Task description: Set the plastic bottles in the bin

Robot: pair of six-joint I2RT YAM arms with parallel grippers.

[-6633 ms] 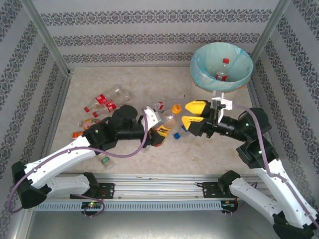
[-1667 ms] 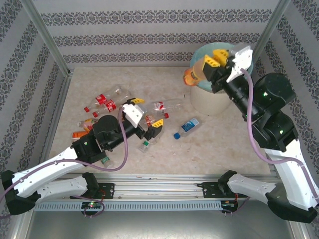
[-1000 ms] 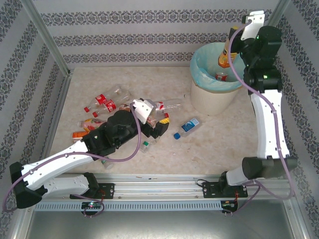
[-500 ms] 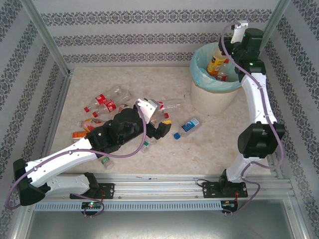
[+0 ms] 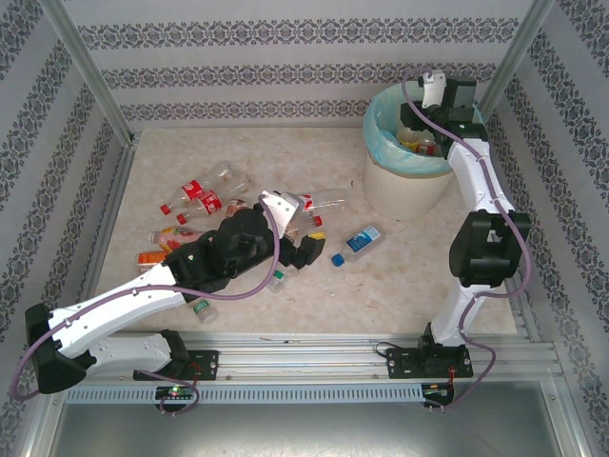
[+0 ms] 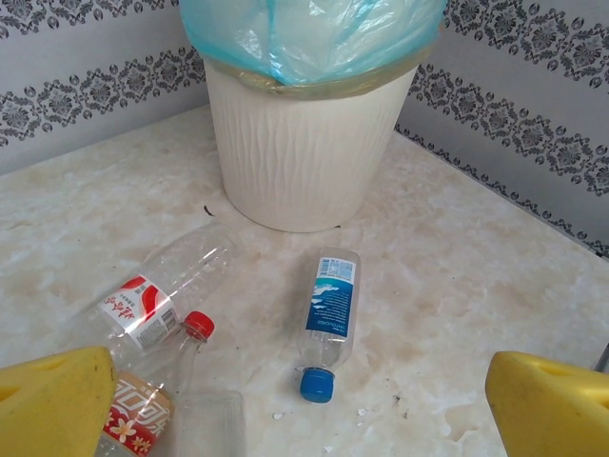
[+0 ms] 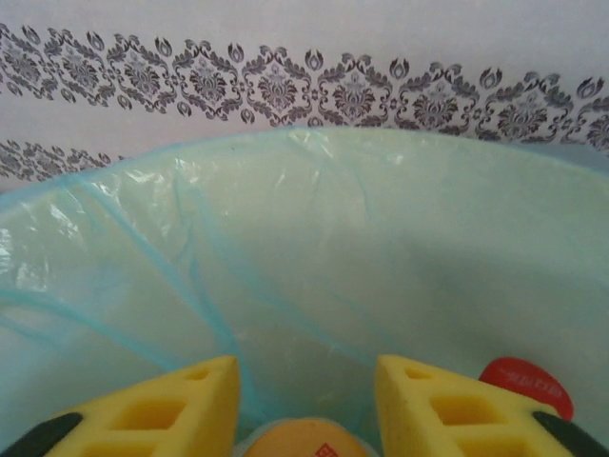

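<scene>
My right gripper [image 5: 425,122] reaches down inside the bin [image 5: 404,195], which has a turquoise liner [image 7: 333,238]. Its yellow fingers stand apart [image 7: 306,381], and an orange bottle [image 7: 300,440] sits low between them. The red cap [image 7: 526,386] of another bottle lies in the bin. My left gripper [image 5: 306,240] hovers wide open [image 6: 300,386] over the table. A blue-labelled, blue-capped bottle [image 6: 328,314] lies ahead of it, towards the bin [image 6: 304,143]. Red-labelled bottles [image 6: 157,295] lie to the left of this gripper.
A heap of several more bottles [image 5: 200,195] lies left of centre, partly under my left arm, with one [image 5: 202,309] near the front. Patterned walls and metal posts [image 5: 90,71] close in the table. The bin stands in the far right corner.
My right gripper has dropped from above the rim down into the bin with the orange bottle, and its jaws are opening. My left arm has hardly moved.
</scene>
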